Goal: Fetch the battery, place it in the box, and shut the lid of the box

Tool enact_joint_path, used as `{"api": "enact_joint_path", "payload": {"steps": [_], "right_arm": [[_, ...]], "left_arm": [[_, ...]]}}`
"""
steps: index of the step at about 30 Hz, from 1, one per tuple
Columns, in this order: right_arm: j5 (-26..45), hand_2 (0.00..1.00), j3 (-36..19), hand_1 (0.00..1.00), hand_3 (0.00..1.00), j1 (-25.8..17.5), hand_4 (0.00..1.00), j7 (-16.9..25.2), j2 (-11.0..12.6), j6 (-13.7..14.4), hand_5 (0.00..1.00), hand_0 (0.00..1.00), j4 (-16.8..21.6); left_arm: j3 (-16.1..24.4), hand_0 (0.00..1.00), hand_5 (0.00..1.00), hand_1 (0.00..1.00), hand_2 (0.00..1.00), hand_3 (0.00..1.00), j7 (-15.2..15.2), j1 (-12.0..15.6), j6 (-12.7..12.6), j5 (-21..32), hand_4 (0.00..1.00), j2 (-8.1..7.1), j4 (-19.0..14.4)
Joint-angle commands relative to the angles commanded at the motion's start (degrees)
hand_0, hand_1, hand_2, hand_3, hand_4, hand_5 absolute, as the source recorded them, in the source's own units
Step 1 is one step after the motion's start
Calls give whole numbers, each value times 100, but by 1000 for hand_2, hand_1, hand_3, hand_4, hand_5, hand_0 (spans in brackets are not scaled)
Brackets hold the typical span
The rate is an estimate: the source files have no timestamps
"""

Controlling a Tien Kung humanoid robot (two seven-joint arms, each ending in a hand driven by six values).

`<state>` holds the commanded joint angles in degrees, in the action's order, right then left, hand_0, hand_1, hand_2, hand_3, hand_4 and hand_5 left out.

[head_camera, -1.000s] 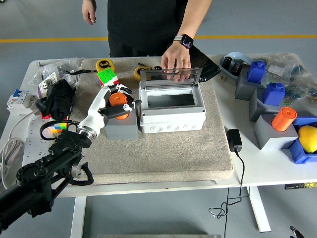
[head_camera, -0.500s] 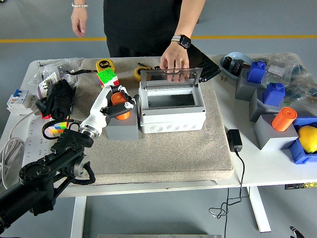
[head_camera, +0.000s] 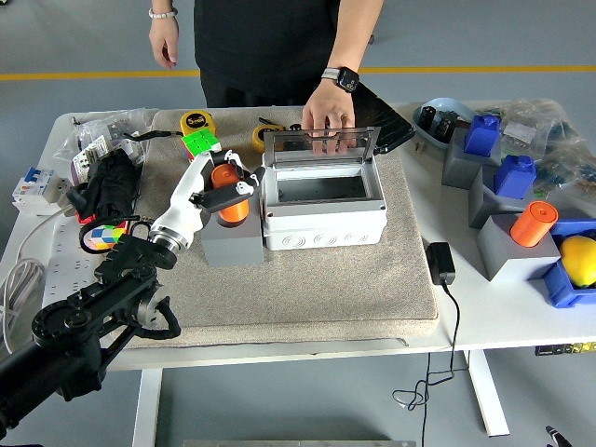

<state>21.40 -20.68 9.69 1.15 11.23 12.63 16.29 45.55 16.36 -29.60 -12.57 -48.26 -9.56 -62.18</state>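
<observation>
Gripping: left hand (head_camera: 222,186) curls fingers round battery (head_camera: 229,194) above grey stand (head_camera: 229,239)
Box (head_camera: 323,207): just right, open
Lid (head_camera: 321,142): person's hand (head_camera: 325,110) behind
Cube (head_camera: 201,142): far

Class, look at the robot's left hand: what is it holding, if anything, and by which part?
The left hand holds the orange battery, fingers around its upper sides, above the grey holder.

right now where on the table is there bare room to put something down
Bare beige mat lies between the open white plastic box and the table's near edge. Bare white tabletop sits right of the black adapter. The right side is crowded with blue and grey blocks; the left with a black bundle and the left hand on the orange cylindrical battery.
</observation>
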Motion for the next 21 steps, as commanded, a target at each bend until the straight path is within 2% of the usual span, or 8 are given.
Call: {"api": "enact_joint_path", "payload": {"steps": [5,10,13,17,21], "right_arm": [[-13,640,-31,635,534,-8,875,13,3,11,442,658,-1],[-16,640,-52,635,534,-22,875,28,-6,15,442,658,-2],[-10,639,-50,635,533,-21,875,30,-4,17,442,658,-3],[-9,639,-63,635,533,-16,874,36,2,32,440,658,-4],[-5,639,-60,635,533,-3,874,50,9,51,440,658,0]], "left_arm": [[-67,174,2,162,150,162,-452,-243,183,-531,2,-111,-307],[-245,174,2,162,150,162,-970,-616,284,-937,2,-120,-561],[-434,183,2,152,146,169,-1431,-931,286,-1234,2,-56,-634],[-792,187,2,151,149,174,-1953,-1431,304,-1567,2,131,-539],[-1142,187,2,151,149,174,-2472,-1912,396,-1919,2,373,-303]]}}
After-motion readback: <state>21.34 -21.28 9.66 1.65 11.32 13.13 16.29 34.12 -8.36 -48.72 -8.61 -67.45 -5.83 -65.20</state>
